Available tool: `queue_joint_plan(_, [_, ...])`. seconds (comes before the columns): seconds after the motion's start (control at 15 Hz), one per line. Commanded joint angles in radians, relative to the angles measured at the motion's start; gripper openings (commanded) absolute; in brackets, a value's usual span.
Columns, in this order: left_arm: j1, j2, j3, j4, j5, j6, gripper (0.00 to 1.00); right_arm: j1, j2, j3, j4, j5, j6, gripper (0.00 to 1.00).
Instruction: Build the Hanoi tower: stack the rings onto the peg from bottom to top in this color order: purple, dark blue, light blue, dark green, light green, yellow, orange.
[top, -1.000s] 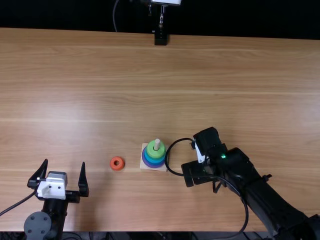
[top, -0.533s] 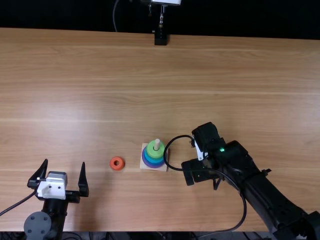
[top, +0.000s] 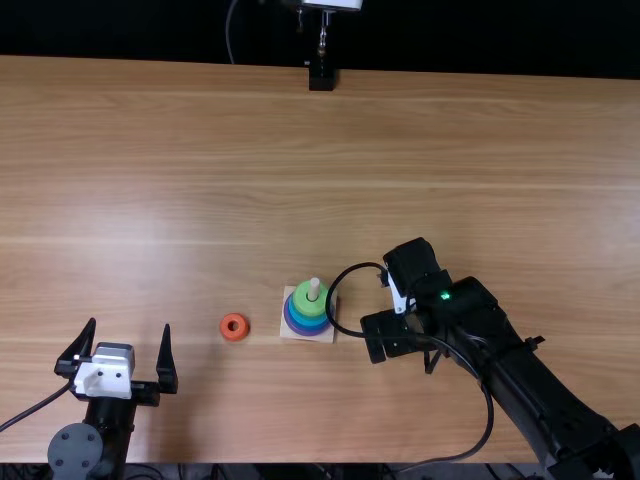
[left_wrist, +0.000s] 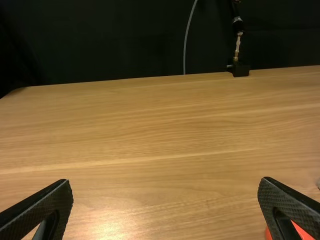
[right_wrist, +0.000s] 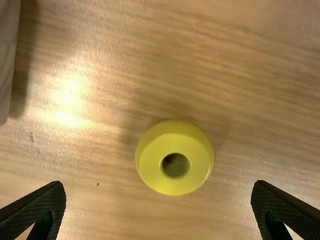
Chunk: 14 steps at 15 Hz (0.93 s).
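Top view. Item: left gripper, near the table's near edge; its fingers stand wide apart with nothing between them. Item: one orange ring, lying flat on the table, between that gripper and the stack. Item: square base with upright peg, bearing a light green ring on top, with light blue and dark blue to purple bands below; you cannot tell every layer apart. Item: right arm, bent over the table beside the base.

Left wrist view. Item: the same orange ring, partly behind one finger. Small and probably light; pinch it across its outer wall when its turn comes, last.

Right wrist view. Item: right gripper, fingers spread wide, holding nothing. Item: one yellow ring, flat on the table ahead of the fingertips, hole upward. Item: a pale wooden edge, likely the base. Handling note: the ring looks smooth, stiff and light, hardly fragile; its rounded, glossy wall could slip or roll out of an off-centre grip. Take it across its full width, low on the wall, pads level, hole kept free for the peg. It appears to be your next ring.
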Motion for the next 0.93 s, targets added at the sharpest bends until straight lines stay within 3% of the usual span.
queue_joint_plan(0.0, [0.004, -0.012, -0.051, -0.019, 0.004, 0.007, 1.0, 0.01, 0.012, 0.009, 0.039, -0.007, 0.007, 1.0])
queue_joint_plan(0.2, [0.004, -0.012, -0.051, -0.019, 0.004, 0.007, 1.0, 0.01, 0.013, -0.03, 0.12, -0.003, 0.007, 1.0])
queue_joint_plan(0.87, [0.004, -0.012, -0.051, -0.019, 0.004, 0.007, 1.0, 0.01, 0.059, -0.079, 0.123, 0.001, 0.009, 1.0])
